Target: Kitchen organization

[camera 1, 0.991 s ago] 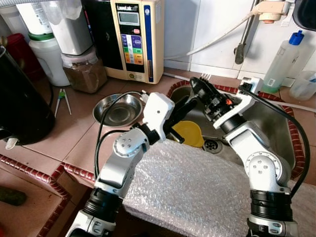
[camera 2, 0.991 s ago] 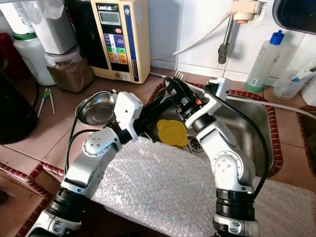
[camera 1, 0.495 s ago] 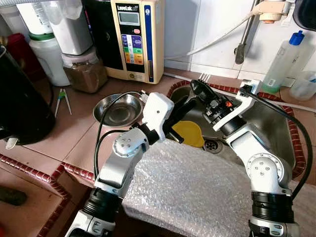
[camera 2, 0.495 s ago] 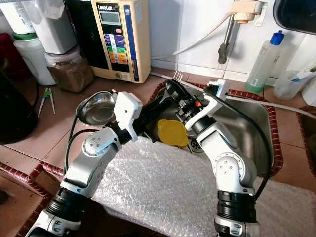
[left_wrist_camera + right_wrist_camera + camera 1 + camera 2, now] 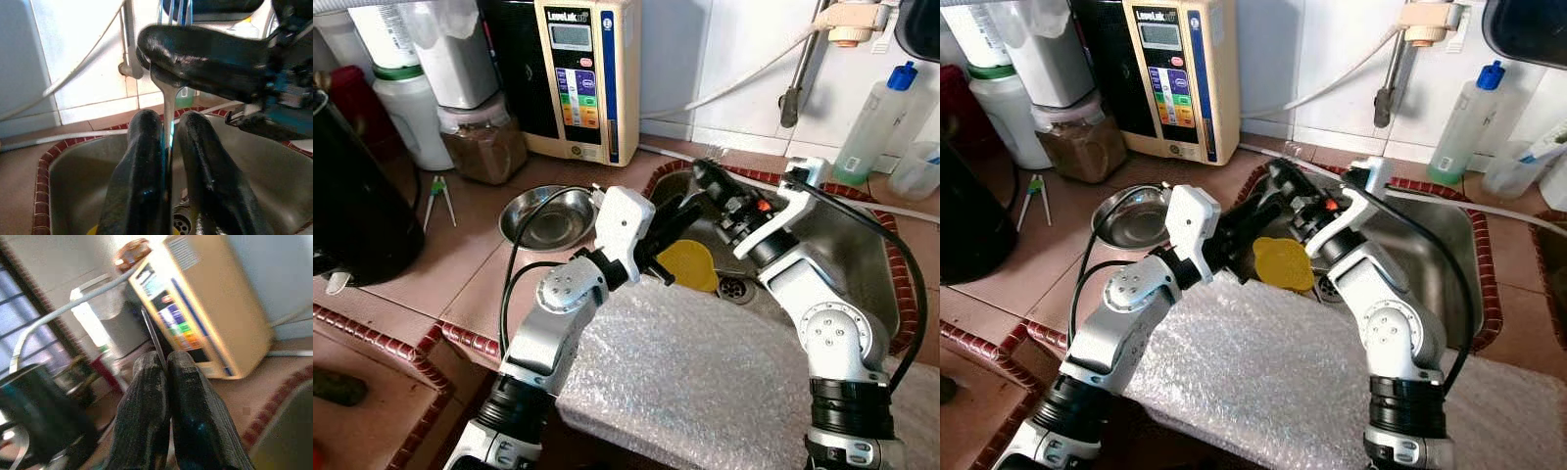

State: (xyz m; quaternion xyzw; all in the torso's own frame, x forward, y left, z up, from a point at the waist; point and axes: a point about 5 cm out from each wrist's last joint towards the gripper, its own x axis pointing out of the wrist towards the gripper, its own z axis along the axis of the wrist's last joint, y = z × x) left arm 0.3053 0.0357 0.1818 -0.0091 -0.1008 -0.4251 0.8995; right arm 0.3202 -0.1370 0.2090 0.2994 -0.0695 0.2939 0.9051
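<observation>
Fork [image 5: 168, 105] stood between the two grippers above the sink [image 5: 862, 245], its long axis running upward from the left gripper [image 5: 168, 147] to the right gripper [image 5: 710, 176], tines uppermost. In the left wrist view, the tines rose past the top of the right gripper's finger toward the tiled wall. Both arms came close together over the far left part of the sink, the right gripper a little higher and farther back than the left.

Left gripper: fingers parted around the lower handle. Right gripper: fingers closed on a thin metal strip, which I judged to be the same fork, near its neck. Judged state: a handover in hand, only the right gripper clamped on the fork; the left is already open around it.

Yellow lid [image 5: 686, 264] lay in the sink bottom just below the grippers, beside the drain [image 5: 732, 289]. Steel bowl [image 5: 546, 217] sat on the tiled counter, to the left of the left gripper and apart from it.
</observation>
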